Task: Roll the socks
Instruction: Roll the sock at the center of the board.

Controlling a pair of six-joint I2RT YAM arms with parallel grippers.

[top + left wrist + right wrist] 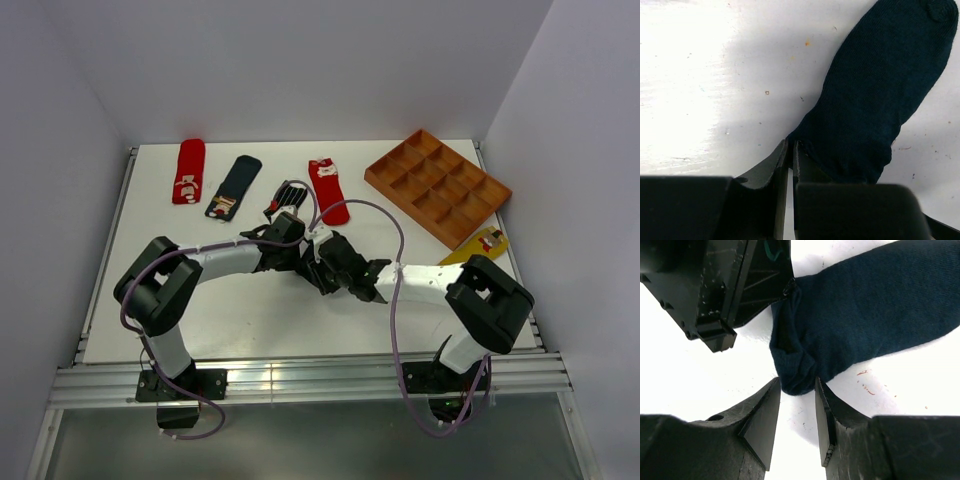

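White table (pixel 250 320) fills the top view. The left arm (pixel 225 262) and right arm (pixel 425 282) lean in so their wrists meet at its middle, which suits a job where one end of a sock is pinned while the other is turned over. Along the far edge lie a red sock (pixel 188 170), a navy sock with a patch (pixel 233 187), a striped sock (pixel 288 197) and a second red sock (pixel 328 190). A mustard sock (pixel 478 244) lies just beside the near corner of the wooden tray (pixel 437 185). (The sock being worked is hidden under the wrists from here.)

From the left wrist, the plain navy sock (pixel 875 100) lies flat and stretches away up and to the right, with its near end at the left gripper (pixel 790 145). The jaws stand almost together, with only a sliver between them, and seem to nip the fabric's corner, probably to anchor it.

From the right wrist, the sock's near end is folded into a soft lump, with one corner drawn toward the left gripper's tip. The right gripper (pixel 797 382) is partly open, with a finger on either side of that lump but not clamped on it. I judge it is placed to take the fold and roll.
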